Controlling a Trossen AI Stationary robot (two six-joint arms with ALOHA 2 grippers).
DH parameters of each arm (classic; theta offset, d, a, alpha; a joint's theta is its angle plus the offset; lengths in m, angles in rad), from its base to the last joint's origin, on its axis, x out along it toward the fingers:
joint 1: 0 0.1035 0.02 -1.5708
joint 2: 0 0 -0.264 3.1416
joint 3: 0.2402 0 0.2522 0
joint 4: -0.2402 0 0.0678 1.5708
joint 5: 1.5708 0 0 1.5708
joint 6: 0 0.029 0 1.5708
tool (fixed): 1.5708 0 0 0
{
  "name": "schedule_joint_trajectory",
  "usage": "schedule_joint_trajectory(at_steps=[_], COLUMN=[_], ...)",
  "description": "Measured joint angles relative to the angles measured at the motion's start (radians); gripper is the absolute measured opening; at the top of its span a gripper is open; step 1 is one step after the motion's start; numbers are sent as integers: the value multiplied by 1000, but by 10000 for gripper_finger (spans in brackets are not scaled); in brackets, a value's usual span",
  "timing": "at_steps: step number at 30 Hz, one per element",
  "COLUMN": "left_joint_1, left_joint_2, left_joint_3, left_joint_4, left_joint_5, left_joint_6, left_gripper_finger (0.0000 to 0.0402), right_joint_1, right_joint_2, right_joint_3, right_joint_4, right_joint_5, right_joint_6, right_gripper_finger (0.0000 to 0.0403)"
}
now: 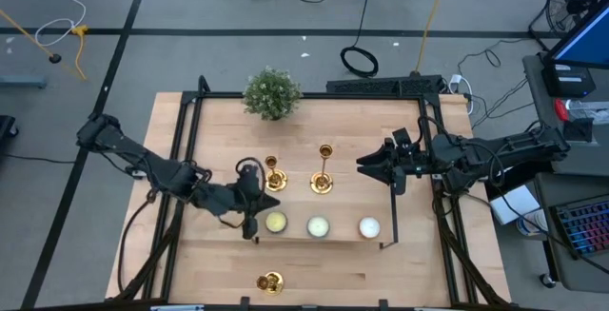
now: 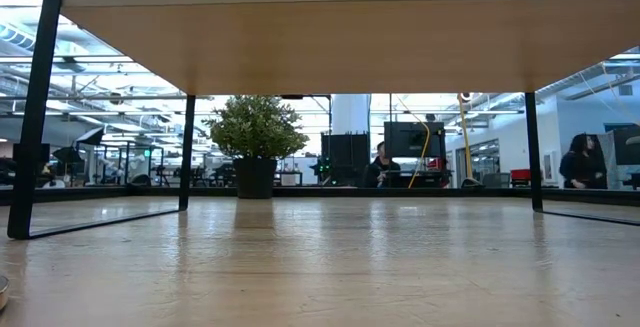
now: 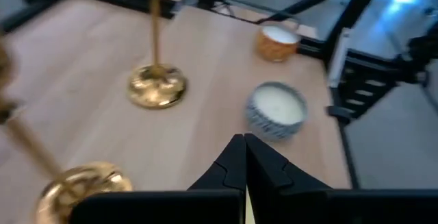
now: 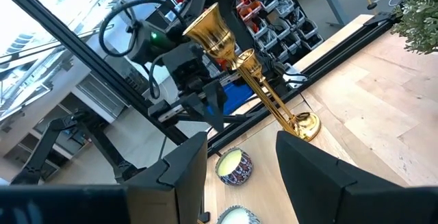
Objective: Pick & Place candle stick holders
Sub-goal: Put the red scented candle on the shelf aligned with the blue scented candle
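A low wooden shelf on black legs stands on the wooden table and carries three round candles in a row: a pale yellow candle at one end, a white candle in the middle and another white candle at the other end. Two gold candle stick holders stand upright on the shelf just behind that row: the shorter one behind the yellow candle and the taller one behind the middle candle, the two apart from each other. A third candle stick holder sits on the table in front of the shelf, well apart from the other two, near the table's front edge. The left gripper hangs over the shelf's end just beside the yellow candle, and its fingers are pressed together with nothing between them. The right gripper hovers above the shelf behind the white end candle, on the far side of the taller holder from the shorter one; its dark fingers stand parted and empty, with the two upright holders seen beyond them. A bushy green plant in a dark pot stands on the table behind the shelf, nearest the shorter holder.
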Motion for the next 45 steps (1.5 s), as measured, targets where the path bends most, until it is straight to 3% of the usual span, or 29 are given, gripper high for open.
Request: schedule_joint_trajectory(at_steps=[7, 14, 30, 45], left_joint_1=[25, 22, 22, 16], left_joint_2=[84, 146, 149, 149], left_joint_3=[1, 0, 0, 146], left_joint_4=[93, 164, 140, -117], left_joint_5=[138, 163, 165, 170], left_joint_6=[25, 37, 18, 63], left_gripper_finger=[0, 0, 0, 0], right_joint_1=[0, 0, 0, 0], right_joint_2=[0, 0, 0, 0], right_joint_3=[0, 0, 0, 0], right_joint_4=[-1, -9, -15, -14], right_joint_5=[0, 0, 0, 0], right_joint_6=[-1, 0, 2, 10], right_gripper_finger=[171, 171, 171, 171])
